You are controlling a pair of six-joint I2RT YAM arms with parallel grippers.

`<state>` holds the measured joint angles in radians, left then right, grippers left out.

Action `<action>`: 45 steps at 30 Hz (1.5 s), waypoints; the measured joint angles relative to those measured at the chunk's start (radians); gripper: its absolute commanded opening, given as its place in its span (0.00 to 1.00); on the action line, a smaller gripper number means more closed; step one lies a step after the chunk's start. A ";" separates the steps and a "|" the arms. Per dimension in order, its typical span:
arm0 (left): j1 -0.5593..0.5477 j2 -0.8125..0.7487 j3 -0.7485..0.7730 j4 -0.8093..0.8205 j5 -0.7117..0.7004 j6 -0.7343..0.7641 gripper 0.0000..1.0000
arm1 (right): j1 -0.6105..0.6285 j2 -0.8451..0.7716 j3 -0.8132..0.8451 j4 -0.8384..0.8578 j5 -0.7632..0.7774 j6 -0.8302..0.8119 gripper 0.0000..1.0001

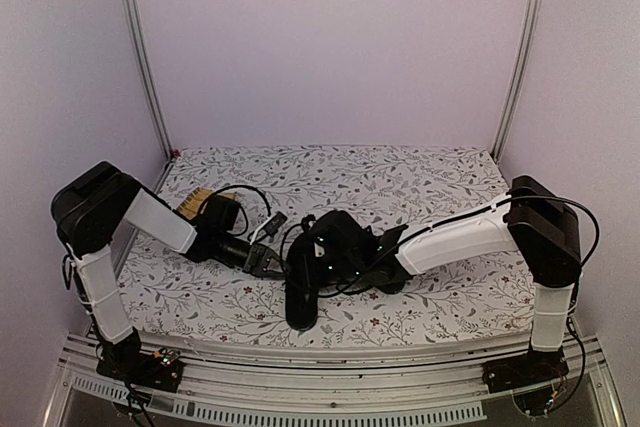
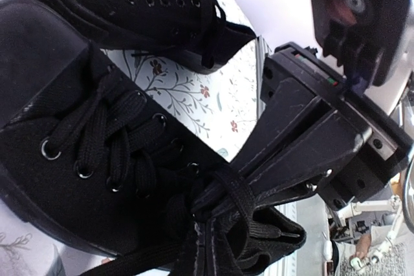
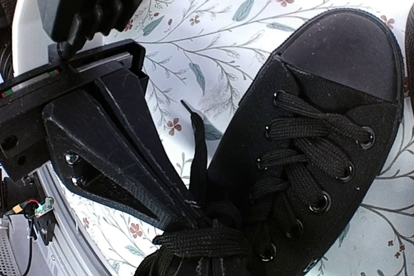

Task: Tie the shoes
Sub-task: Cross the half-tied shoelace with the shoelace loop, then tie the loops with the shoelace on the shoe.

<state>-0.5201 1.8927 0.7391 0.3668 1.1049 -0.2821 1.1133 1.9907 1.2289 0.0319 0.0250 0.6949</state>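
Note:
Two black canvas shoes lie mid-table. The near shoe [image 1: 300, 297] [image 2: 77, 153] [image 3: 317, 147] points its toe at the front edge, and the other shoe [image 1: 350, 239] [image 2: 142, 4] lies to the right of it. Both grippers meet at the near shoe's lace knot. My left gripper [image 1: 270, 265] [image 2: 208, 253] is shut on a strand of black lace [image 2: 255, 205] at the shoe's throat. From the other side my right gripper [image 1: 318, 265] [image 3: 223, 266] is shut on the lace too, with a flat loop [image 3: 207, 240] across its tips. One free lace end [image 3: 197, 153] lies on the cloth.
A floral cloth [image 1: 430, 187] covers the table between pale walls and two metal posts. A yellow woven mat [image 1: 193, 203] lies at the left behind my left arm. Black cables [image 1: 255, 197] trail near the shoes. The table's front rail [image 1: 330, 367] runs below.

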 measured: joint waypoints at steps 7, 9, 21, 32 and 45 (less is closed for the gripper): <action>-0.002 -0.055 -0.055 0.100 -0.074 -0.087 0.00 | 0.000 -0.034 -0.028 0.022 -0.002 -0.002 0.18; -0.002 -0.056 -0.060 0.117 -0.092 -0.103 0.00 | 0.000 -0.049 -0.041 0.026 -0.002 -0.002 0.18; 0.000 -0.100 -0.105 0.165 -0.157 -0.179 0.00 | 0.000 -0.172 -0.143 0.049 0.026 -0.010 0.43; 0.001 -0.133 -0.160 0.240 -0.187 -0.323 0.00 | 0.074 -0.167 -0.075 0.007 0.110 -0.121 0.53; 0.002 -0.133 -0.163 0.243 -0.209 -0.394 0.00 | 0.172 0.012 0.196 -0.195 0.272 -0.244 0.56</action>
<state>-0.5186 1.7599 0.5766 0.6098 0.8963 -0.6762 1.2858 2.0026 1.4250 -0.1627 0.2966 0.4511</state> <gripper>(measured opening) 0.002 0.557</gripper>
